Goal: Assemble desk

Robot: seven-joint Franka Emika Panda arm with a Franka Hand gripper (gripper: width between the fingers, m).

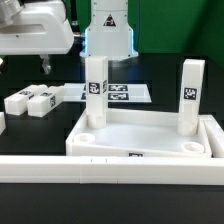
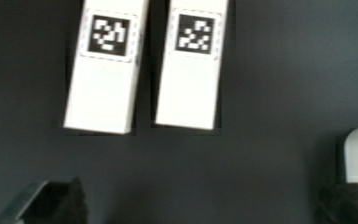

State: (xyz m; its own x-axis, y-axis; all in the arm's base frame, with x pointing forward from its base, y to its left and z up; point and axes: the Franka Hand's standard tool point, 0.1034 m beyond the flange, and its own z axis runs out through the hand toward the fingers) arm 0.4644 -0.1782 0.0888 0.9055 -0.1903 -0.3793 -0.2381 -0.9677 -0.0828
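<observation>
Exterior view: marker board (image 1: 130, 93) behind desk (image 1: 112, 136)

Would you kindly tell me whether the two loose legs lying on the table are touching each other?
Apart. The wrist view shows dark table between one loose leg and the other loose leg, side by side.

**Robot body.** Upper left of the exterior view: hand housing (image 1: 35, 28), glossy white and rounded, shaded grey on its underside. One short dark finger (image 1: 45, 66) projects below it. Top centre of the same view: base column (image 1: 108, 22), white and cylindrical, bearing a black triangular mark, with a pale blue glow at its foot. Wrist view: a finger (image 2: 51, 200) appears as a black, angular, matte wedge at the frame's edge.
</observation>
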